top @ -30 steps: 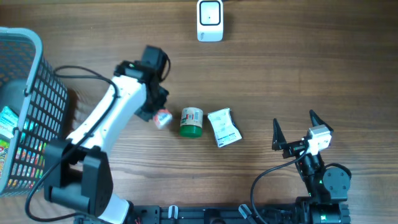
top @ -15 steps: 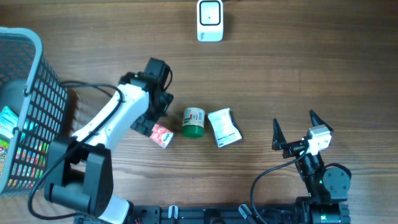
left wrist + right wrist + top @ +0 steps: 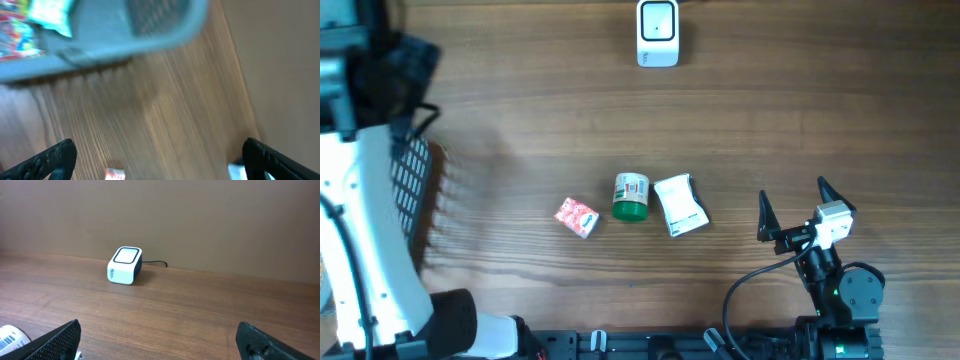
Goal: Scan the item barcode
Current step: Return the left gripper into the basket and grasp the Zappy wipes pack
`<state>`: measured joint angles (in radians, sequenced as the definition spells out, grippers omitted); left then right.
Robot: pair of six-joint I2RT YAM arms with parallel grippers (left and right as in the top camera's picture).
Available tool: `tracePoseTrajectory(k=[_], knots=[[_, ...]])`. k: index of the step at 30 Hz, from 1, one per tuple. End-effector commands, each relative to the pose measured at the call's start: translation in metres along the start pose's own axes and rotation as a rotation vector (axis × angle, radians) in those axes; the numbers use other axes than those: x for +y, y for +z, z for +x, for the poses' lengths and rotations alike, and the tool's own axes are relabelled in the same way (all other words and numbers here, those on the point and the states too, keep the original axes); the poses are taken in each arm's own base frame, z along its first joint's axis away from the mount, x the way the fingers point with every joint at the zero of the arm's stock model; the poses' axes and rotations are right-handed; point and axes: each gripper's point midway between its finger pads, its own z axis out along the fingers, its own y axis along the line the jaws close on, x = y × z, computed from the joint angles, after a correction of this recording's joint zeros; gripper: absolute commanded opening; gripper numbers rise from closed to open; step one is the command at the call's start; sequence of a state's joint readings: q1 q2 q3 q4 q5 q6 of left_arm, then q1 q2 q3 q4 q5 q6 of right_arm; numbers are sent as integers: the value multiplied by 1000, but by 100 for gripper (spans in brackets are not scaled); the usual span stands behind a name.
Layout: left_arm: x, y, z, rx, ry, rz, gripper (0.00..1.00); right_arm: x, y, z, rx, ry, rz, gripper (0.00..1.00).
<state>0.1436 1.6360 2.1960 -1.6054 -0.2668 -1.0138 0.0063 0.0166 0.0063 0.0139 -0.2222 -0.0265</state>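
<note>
red packet (image 3: pixel 577 216), green jar (image 3: pixel 629 197), white scanner (image 3: pixel 658 32)

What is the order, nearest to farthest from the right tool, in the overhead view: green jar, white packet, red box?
1. white packet, rightmost of the row, toward the right tool.
2. green jar, middle.
3. red box, leftmost.

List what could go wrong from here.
1. The jar seems to lie on its side, nearly touching the pouch. A grab at either may roll it or shove its neighbour.
2. The left tool hangs open close to the basket, and that view is blurred, so it may clip the rim.
3. The scanner stands far from both, so something could drop on the way there.
</note>
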Motion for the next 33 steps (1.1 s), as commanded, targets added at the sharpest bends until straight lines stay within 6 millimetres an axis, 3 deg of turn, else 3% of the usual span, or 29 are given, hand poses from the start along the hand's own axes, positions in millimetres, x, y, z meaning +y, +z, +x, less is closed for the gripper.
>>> tracePoseTrajectory(k=[1,5,10,17,23,31,33], knots=[[25,5,-32,-13,-76,-38,100,-1,0,-1,-6,5,11,100],[62,11,-69,-64,-156,-110,100,-1,0,-1,-6,5,11,100],[88,11,-89,-89,-237,-155,100,-1,0,-1,-6,5,11,100],[79,16,-99,-115,-251,-118,100,-1,0,-1,-6,5,11,100],[69,37,-102,-87,-249,-112,100,-1,0,-1,-6,5,11,100],[100,62,-127,-163,-270,-280,100,-1,0,-1,-6,5,11,100],[121,73,-133,-151,-293,-355,100,-1,0,-1,-6,5,11,100]])
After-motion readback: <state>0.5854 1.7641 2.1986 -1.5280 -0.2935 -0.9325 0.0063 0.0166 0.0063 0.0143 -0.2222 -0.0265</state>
